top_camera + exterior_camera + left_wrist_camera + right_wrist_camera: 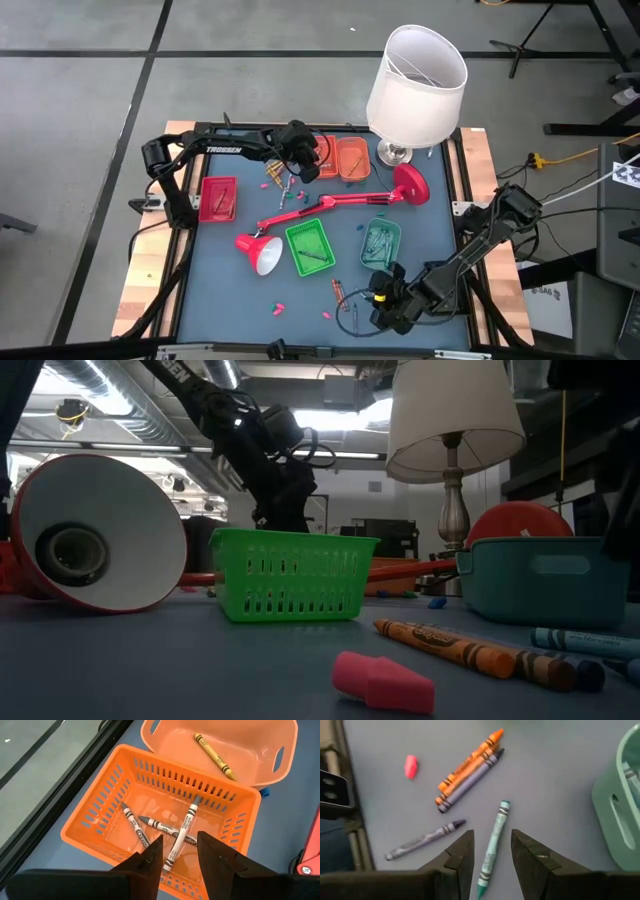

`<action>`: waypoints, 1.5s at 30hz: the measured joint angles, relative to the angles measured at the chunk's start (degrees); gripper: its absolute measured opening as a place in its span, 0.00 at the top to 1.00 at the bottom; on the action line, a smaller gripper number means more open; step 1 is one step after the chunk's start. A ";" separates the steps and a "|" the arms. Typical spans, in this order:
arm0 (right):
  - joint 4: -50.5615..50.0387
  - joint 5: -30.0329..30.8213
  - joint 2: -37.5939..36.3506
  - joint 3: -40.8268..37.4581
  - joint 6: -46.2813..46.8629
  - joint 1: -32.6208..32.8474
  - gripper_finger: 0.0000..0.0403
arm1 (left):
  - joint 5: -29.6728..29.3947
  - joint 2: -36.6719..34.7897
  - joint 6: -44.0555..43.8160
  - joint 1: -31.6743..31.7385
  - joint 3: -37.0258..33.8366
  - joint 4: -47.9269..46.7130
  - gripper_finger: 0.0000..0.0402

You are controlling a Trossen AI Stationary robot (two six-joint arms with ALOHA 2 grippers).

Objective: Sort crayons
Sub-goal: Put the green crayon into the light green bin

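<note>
Left gripper [178, 851], upper centre of the high view, hangs parted and empty above the orange slotted plastic basket [95, 815] holding three grey paper-wrapped crayons [182, 831]. Right gripper [492, 849], lower right, parted, straddles a teal paper-wrapped crayon [494, 845] on the blue-grey surface [560, 765], apparently without contact.

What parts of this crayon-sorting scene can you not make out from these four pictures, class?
- Inside of the green slotted plastic basket: low view, its own wall hides it.
- Teal paper-wrapped crayon: right wrist view, its lower end is cut off by the edge between the right gripper's fingers.
- Crayon label wording: high view, too small.
</note>
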 joint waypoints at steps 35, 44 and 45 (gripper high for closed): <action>3.55 -1.70 9.67 0.07 -2.55 -0.03 0.85 | 0.24 0.00 0.24 -0.02 0.00 0.00 0.74; 3.52 -1.57 9.63 0.06 -0.86 -0.04 0.97 | 1.15 -0.73 3.00 -0.09 0.00 -0.06 0.74; 3.54 -1.59 9.38 0.08 -0.11 -0.04 0.96 | 1.56 -0.99 3.03 -0.09 0.00 -0.32 0.74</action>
